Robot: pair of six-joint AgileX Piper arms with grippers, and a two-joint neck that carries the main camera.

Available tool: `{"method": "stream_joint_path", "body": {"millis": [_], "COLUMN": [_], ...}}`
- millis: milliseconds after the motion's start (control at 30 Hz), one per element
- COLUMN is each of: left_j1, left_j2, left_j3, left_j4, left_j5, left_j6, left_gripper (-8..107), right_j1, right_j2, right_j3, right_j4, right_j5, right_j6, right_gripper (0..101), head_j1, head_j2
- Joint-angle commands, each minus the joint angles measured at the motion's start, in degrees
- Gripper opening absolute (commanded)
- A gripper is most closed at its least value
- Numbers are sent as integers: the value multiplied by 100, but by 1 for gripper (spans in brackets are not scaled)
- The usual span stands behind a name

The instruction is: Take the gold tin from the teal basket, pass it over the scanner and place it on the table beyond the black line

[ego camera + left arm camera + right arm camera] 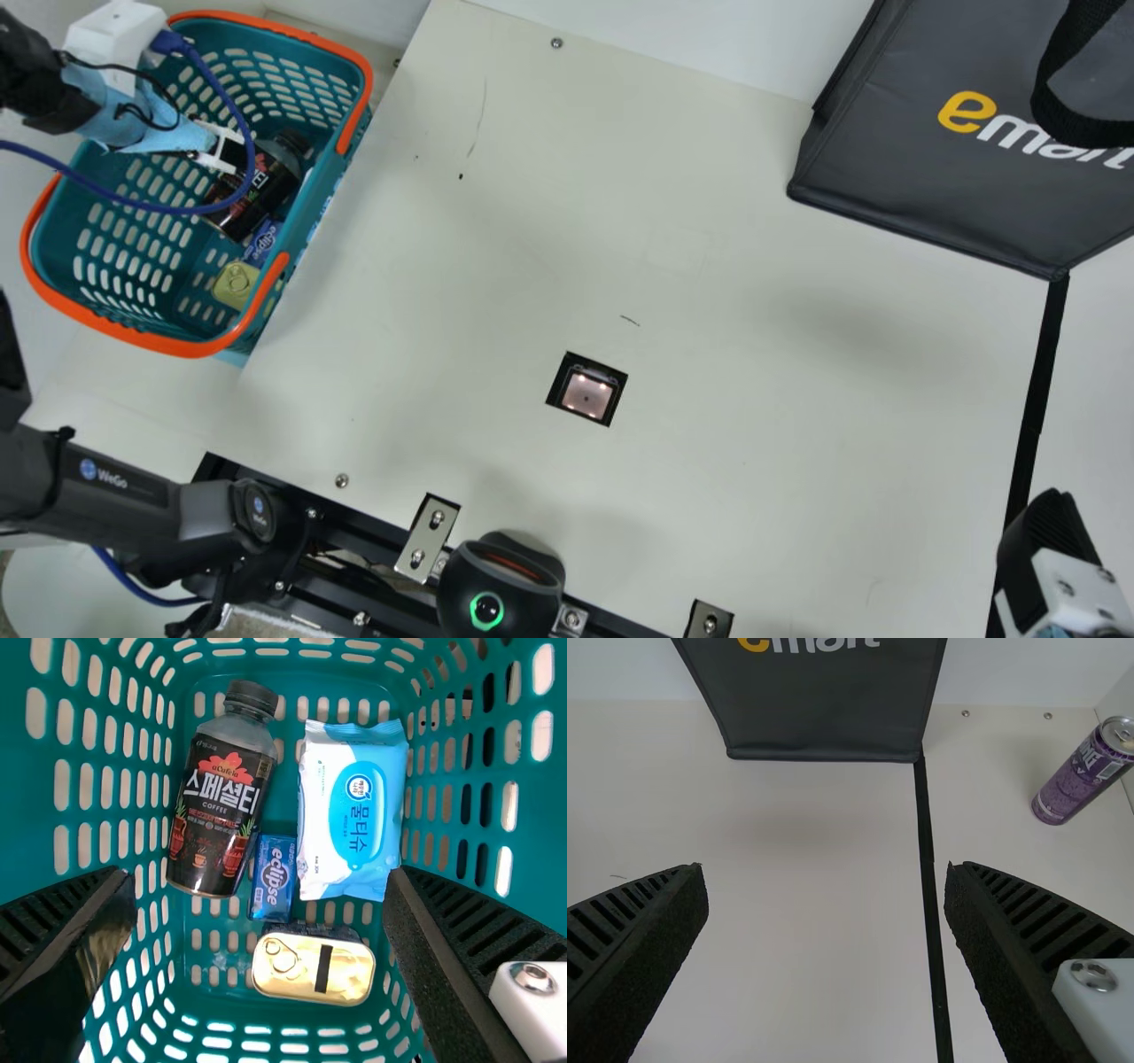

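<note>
My right fingers (pixel 1032 540) look rough, matt; the counter (pixel 753 443) smooth, matt; the bag (pixel 904 177) at its far edge, matt cloth; the tin (pixel 301 970) in the smooth plastic basket (pixel 18 842), glossy metal.

You can read "emart" across the dark bag (pixel 912 177) and "WeGo" on your left arm (pixel 120 478). Your left wrist view gives you "스페셜티" and "COFFEE" on the bottle (pixel 215 819), "eclipse" on the small blue pack (pixel 272 881), and "물티슈" on the blue-and-white packet (pixel 354 815). The purple can (pixel 1079 780) carries lettering you can't fully make out.
</note>
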Motion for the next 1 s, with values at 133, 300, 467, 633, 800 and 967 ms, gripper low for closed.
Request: {"method": "stream_joint_path", "body": {"millis": [133, 300, 467, 633, 800, 967], "left_j1": [-67, -103, -82, -62, -26, 23], "left_j2": [160, 274, 384, 429, 402, 319], "left_j3": [51, 132, 210, 355, 565, 811], "left_j4": [63, 169, 353, 530, 646, 716], "left_j5": [-189, -354, -386, -429, -468, -504], "left_j6": [-197, -584, -1355, -2205, -3017, -3781], "left_gripper": [90, 90, 90, 90, 90, 90], "right_j1": [0, 0, 0, 0, 0, 0], "right_j2": [0, 0, 0, 0, 0, 0], "right_j3": [0, 0, 0, 0, 0, 0], "right_j4": [0, 0, 0, 0, 0, 0], "right_j5": [0, 0, 0, -6, -6, -6], "right_j6": [0, 0, 0, 0, 0, 0], "right_gripper": [95, 95, 95, 95, 95, 95], "head_j1": [-166, -166, -166, -166, -166, -166], "head_j2": [23, 23, 23, 23, 23, 23]}}
